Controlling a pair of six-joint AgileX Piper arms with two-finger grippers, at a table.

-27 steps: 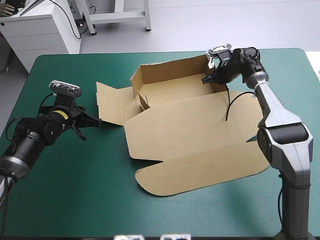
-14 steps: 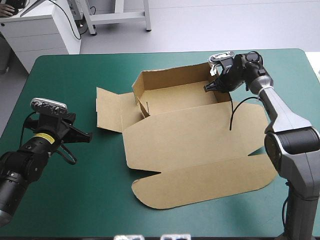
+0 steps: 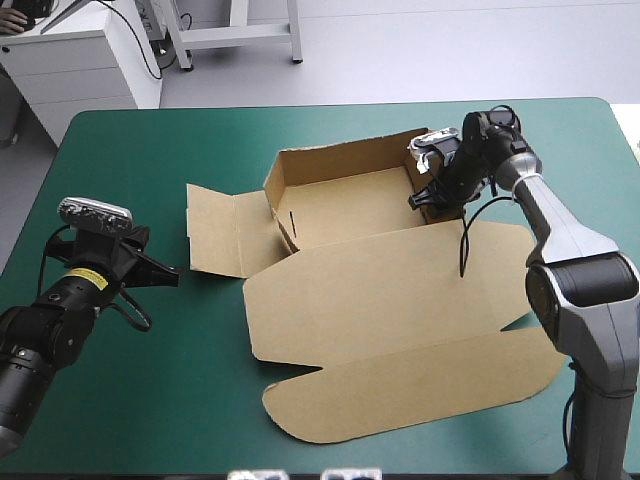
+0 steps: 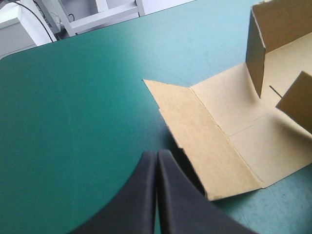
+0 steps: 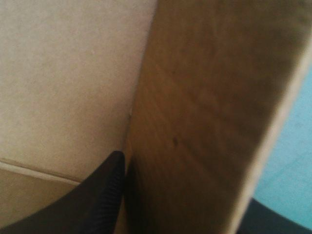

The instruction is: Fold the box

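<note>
The brown box (image 3: 385, 285) lies in the middle of the teal-green table, its back wall and right end wall raised and its wide lid flat toward the near edge. My right gripper (image 3: 426, 198) is at the box's right end, open around the raised right wall. In the right wrist view that wall (image 5: 209, 92) stands between the black fingers (image 5: 100, 195) of the right gripper (image 5: 190, 190). My left gripper (image 3: 170, 271) is shut and holds nothing, a short way left of the flat left flap (image 3: 213, 230). From the left wrist, that shut gripper (image 4: 157, 157) points at the flap (image 4: 214, 146).
The box's left flap (image 4: 253, 117) lies flat on the cover, with a short inner tab (image 3: 288, 222) standing beside it. Bare teal-green cover (image 3: 150, 400) stretches along the near left side and behind the box.
My left gripper drew back from the left flap toward the near left, then stayed put. My right gripper moved nearer with the right wall, and the box shifted slightly left.
</note>
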